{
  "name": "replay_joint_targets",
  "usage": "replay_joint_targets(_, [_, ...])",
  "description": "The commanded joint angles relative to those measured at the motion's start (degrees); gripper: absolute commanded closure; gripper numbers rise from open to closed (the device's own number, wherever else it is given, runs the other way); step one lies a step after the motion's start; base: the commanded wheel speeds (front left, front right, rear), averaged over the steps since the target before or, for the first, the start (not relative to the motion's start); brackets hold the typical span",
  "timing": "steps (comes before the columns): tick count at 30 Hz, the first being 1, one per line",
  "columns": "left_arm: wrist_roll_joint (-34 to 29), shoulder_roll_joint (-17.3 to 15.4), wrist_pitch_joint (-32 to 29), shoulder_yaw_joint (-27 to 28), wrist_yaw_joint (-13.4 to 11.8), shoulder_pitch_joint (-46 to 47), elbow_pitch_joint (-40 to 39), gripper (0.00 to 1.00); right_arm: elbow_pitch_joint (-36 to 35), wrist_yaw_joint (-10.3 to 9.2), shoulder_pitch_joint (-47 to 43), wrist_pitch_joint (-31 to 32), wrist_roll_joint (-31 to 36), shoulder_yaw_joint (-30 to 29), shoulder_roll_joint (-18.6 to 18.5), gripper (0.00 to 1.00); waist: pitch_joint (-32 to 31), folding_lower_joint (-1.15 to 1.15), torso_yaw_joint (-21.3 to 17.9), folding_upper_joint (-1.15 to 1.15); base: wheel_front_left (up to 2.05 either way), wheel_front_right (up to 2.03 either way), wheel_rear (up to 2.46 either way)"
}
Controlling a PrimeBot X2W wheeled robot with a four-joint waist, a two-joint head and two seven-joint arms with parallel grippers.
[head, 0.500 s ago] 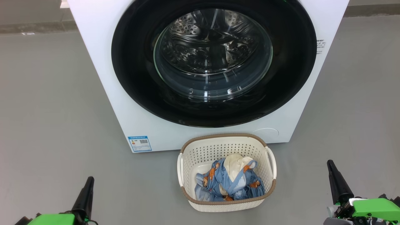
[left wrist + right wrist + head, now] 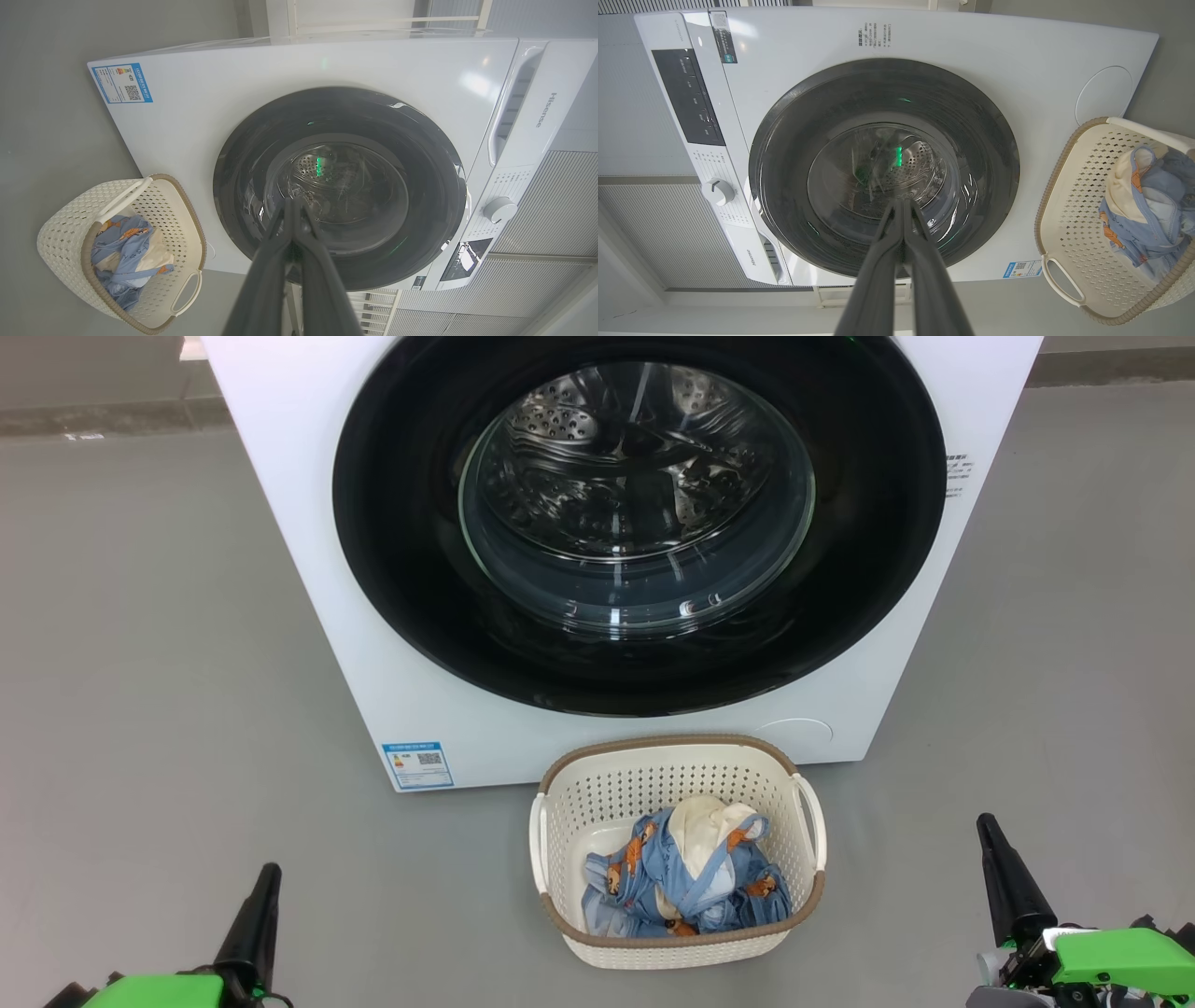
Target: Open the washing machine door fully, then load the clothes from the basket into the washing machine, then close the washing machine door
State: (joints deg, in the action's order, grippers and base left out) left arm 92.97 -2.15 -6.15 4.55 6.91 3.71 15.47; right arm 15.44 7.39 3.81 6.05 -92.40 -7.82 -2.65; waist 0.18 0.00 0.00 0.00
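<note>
We look down from the robot's head at a white front-loading washing machine [image 2: 299, 541] standing on a grey floor [image 2: 140, 663]. The washing machine door [image 2: 401, 569] is shut, its wide glossy black rim lying flush against the white front. Through the bulging glass centre we see the steel drum [image 2: 635, 457], with no laundry visible inside. Just in front of the machine sits the basket [image 2: 653, 779], cream perforated plastic with a brown rim; we cannot tell whether it touches the machine. The clothes [image 2: 686, 882] lie heaped in its near half: light blue fabric with orange bear prints wrapped around a cream piece.

The left hand [image 2: 264, 896] rests at the lower left and the right hand [image 2: 994, 859] at the lower right, each well apart from the door and the basket. Both wrist views show the two dark fingers pressed together with nothing between them.

We judge the door to be the first job, not yet begun. It is rigid and hinged, and is likely to resist at the latch and then swing freely. The glossy rim looks slippery and the glass offers no hold, so a fingertip should hook behind the rim's outer edge. We cannot tell where any pull recess lies. The clothes look soft, light and limp, with loose straps that may trail; pinching the top of the heap should lift most of it. The basket looks light and may slide.
</note>
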Motion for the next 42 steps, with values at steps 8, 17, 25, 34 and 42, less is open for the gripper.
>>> replay_joint_targets(8, [-0.86, -0.73, -0.39, 2.03, 0.58, 2.49, -1.44, 1.0, -1.42, 0.1, 2.38, 0.49, 0.29, 1.23, -0.23, 1.0, 0.0, 0.0, 0.0, 0.0, 0.0, 0.0, 0.0])
replay_joint_targets(17, [-0.85, -0.73, -0.39, 2.02, 0.58, 2.49, -1.44, 1.0, -1.42, 0.1, 2.38, 0.49, 0.29, 1.23, -0.23, 1.0, 0.0, 0.0, 0.0, 0.0, 0.0, 0.0, 0.0])
replay_joint_targets(25, [0.1, 0.49, 0.05, -0.27, -0.1, -0.87, 1.51, 0.0, 1.66, 0.0, -0.86, -0.12, -0.01, 0.03, 0.3, 0.0, 0.0, 0.0, 0.0, 0.0, 0.0, 0.0, 0.0])
replay_joint_targets(34, [-0.78, 0.77, 1.4, -0.97, -0.05, -1.71, 1.6, 0.0, 1.26, 0.01, -1.99, -1.46, 0.17, 0.49, 0.45, 0.0, -0.11, 0.11, 0.02, 0.0, 0.0, 0.0, 0.0])
replay_joint_targets(42, [-2.67, 0.66, 2.93, -1.2, -0.01, -2.08, 0.99, 0.0, -0.09, 0.01, -2.66, -2.97, 1.94, 0.75, 0.4, 0.0, -0.04, 0.0, 0.04, 0.0, 0.0, 0.0, 0.0])
